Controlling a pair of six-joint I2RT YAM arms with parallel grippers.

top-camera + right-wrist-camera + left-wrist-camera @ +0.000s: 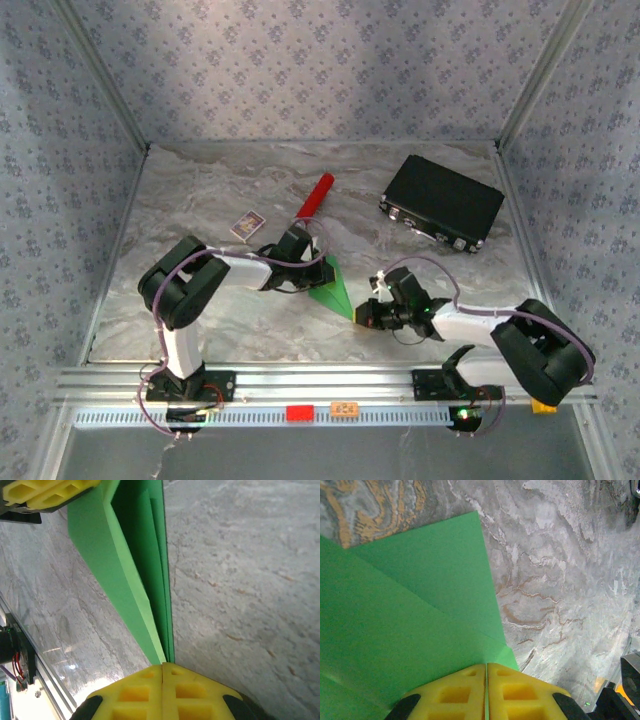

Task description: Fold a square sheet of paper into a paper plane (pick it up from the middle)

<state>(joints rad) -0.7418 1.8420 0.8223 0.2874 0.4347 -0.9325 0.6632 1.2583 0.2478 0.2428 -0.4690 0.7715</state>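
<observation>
The bright green sheet of paper [333, 290] is folded into a narrow pointed wedge and hangs between both arms near the table's middle. My left gripper [325, 268] is shut on its wide far end. In the left wrist view the yellow jaws of the left gripper [486, 666] pinch the paper [410, 610], which shows diagonal fold lines. My right gripper [362, 315] is shut on the pointed near tip. In the right wrist view the paper's layered folds [135, 570] run edge-on from the right gripper [163, 665] up to the left gripper's yellow fingers [45, 492].
A red cylinder [316, 194] and a small printed card [247, 225] lie behind the left gripper. A black case [441, 202] sits at the back right. Patterned walls enclose the marble table [200, 320], and a metal rail [300, 380] runs along its near edge.
</observation>
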